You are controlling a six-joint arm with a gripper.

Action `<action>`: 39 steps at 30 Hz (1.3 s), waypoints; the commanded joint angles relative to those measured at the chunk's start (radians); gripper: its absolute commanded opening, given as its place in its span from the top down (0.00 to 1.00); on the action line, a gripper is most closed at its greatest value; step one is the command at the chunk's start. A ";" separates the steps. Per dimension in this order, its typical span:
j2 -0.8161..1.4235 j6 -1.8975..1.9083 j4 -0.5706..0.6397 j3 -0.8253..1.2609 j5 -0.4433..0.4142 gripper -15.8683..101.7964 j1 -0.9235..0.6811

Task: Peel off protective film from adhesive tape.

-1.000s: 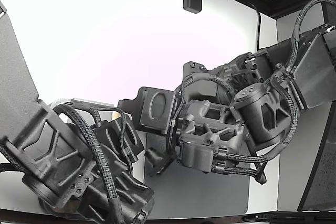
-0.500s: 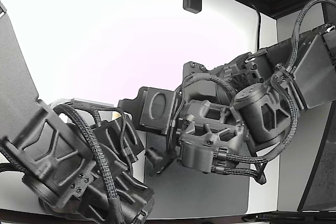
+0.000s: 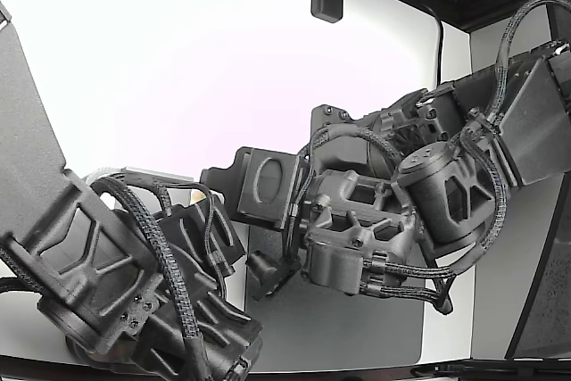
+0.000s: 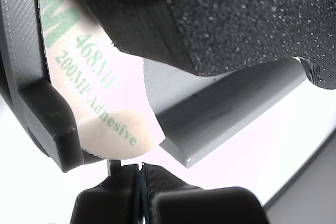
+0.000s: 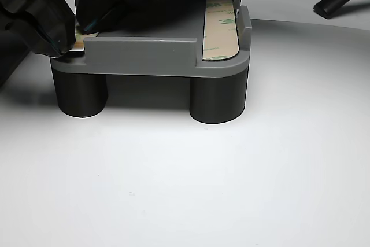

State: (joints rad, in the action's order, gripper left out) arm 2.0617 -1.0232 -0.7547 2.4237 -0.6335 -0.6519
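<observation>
Grey fixture standing on two dark cylindrical legs on the white table, seen from the side in the other view. Adhesive tape strip with its printed protective film lying flat in the fixture's right-hand slot in that view, green lettering visible, film apparently still fully in place there. Second strip shown close up in the wrist view: tan liner printed "468" and "200MP Adhesive", rounded end overhanging the grey fixture edge. Gripper at the fixture's left near corner in the other view, dark tips pressed on a thin tan edge at that corner. Jaws judged closed on the film end, though the contact itself too small and shadowed for certainty; cannot tell outright. In the exterior view, two dark arms crowding over a grey mat, work area hidden behind them.

Progress, as a judgement: early. Film end reached and probably pinched, no length of liner seen lifted or curled away from the adhesive. Remaining: pulling the liner back along the strip until free, then possibly the right-hand strip, untouched so far.
</observation>
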 commanded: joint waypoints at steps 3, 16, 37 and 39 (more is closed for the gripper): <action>0.020 -0.002 0.002 -0.038 -0.005 0.97 0.005; 0.009 0.005 -0.009 -0.052 -0.011 0.97 -0.008; -0.041 0.012 -0.040 -0.095 -0.028 0.97 -0.031; -0.043 0.012 -0.041 -0.095 -0.028 0.97 -0.032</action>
State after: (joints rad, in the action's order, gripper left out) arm 2.0049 -1.0124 -0.7977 2.3593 -0.6581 -0.6903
